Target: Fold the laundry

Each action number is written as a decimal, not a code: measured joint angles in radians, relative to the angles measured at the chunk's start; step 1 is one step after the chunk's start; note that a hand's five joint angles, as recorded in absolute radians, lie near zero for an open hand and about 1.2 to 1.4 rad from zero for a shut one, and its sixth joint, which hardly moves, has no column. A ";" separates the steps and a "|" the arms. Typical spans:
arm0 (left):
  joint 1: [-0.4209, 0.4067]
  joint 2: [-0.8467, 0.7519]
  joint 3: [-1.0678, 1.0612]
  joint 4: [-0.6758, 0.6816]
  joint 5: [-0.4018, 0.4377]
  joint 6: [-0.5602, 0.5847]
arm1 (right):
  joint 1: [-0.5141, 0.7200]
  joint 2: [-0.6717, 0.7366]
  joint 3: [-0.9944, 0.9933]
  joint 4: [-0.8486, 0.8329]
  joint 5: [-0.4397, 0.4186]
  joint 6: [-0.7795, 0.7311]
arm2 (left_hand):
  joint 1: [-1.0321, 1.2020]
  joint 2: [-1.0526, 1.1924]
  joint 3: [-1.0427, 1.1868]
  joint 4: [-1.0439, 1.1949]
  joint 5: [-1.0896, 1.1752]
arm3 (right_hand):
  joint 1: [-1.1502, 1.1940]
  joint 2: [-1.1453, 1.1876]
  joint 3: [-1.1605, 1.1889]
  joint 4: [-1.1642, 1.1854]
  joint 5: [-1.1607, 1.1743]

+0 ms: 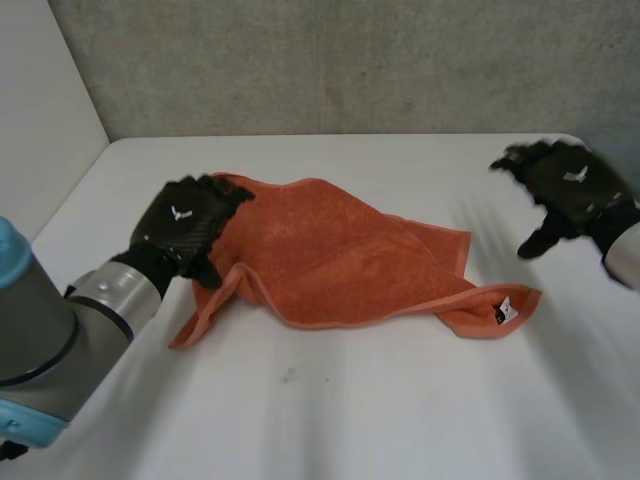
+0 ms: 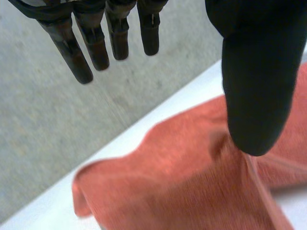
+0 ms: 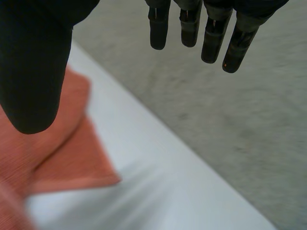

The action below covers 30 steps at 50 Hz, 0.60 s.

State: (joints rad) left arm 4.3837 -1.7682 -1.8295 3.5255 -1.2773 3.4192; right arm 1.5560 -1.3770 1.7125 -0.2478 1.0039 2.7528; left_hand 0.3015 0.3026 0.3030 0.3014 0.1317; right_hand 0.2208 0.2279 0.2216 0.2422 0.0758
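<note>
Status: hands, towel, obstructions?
Left robot hand open, at far-left corner of orange terry towel. Right robot hand open, off the cloth. Towel crumpled, partly doubled over, on white table. No obstacles seen.

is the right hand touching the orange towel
No, the black right hand is over bare white table, apart from the orange terry towel.

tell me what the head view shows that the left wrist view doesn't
Head view adds: the right hand over the white table, clear of the orange towel; the white tag on the towel corner nearest that hand; the left arm. Left wrist view adds: the left hand from its palm side, fingers straight, gripping nothing. Both: the crumpled towel on the table, the left hand at its edge, the grey wall behind.
</note>
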 measured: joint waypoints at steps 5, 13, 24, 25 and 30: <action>-0.008 0.098 0.010 -0.051 -0.006 -0.026 | 0.005 -0.045 -0.076 0.020 0.115 0.185 | -0.070 -0.081 -0.079 -0.081 -0.080 | 0.000 0.000 0.000 0.000 0.000; -0.028 0.175 0.014 -0.170 -0.098 -0.210 | 0.036 -0.011 -0.197 0.206 0.241 0.368 | -0.092 -0.105 -0.104 -0.103 -0.096 | 0.000 0.000 0.000 0.000 0.000; -0.107 0.105 0.042 -0.320 -0.395 -0.370 | 0.148 0.151 -0.272 0.367 0.358 0.323 | -0.092 -0.105 -0.104 -0.103 -0.096 | 0.000 0.000 0.000 0.000 0.000; -0.118 0.083 0.050 -0.322 -0.421 -0.373 | 0.153 0.166 -0.272 0.369 0.366 0.309 | -0.092 -0.105 -0.104 -0.103 -0.096 | 0.000 0.000 0.000 0.000 0.000; -0.138 0.019 0.074 -0.322 -0.475 -0.376 | 0.156 0.198 -0.267 0.369 0.376 0.274 | -0.092 -0.104 -0.103 -0.103 -0.095 | 0.001 0.006 0.011 0.003 0.003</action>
State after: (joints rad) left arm 4.2453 -1.7494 -1.7556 3.2035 -1.7523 3.0430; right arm 1.7122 -1.1794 1.4451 0.1214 1.3801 3.0271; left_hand 0.2099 0.1989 0.1996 0.1987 0.0362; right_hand 0.2222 0.2340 0.2323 0.2454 0.0785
